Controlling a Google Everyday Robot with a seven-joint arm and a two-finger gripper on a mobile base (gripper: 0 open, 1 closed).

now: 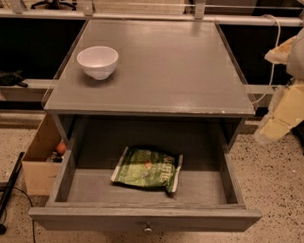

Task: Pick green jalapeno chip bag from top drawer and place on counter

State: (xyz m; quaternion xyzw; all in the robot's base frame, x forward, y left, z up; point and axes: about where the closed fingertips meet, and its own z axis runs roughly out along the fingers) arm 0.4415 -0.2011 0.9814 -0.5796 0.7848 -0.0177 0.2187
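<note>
The green jalapeno chip bag (pixel 147 169) lies flat in the middle of the open top drawer (pixel 147 219), which is pulled out toward me with its small metal knob at the front. The grey counter (pixel 164 69) is the cabinet's top, above the drawer. My gripper (pixel 275 126) hangs at the right edge of the view, off the cabinet's right side at about the height of the counter's front edge. It is well apart from the bag and touches nothing I can see.
A white bowl (pixel 97 61) stands on the counter's left side. A brown cardboard box (pixel 40 162) with small items sits on the floor left of the drawer. A black stand leg (pixel 4 198) lies at the lower left. A rail runs behind the cabinet.
</note>
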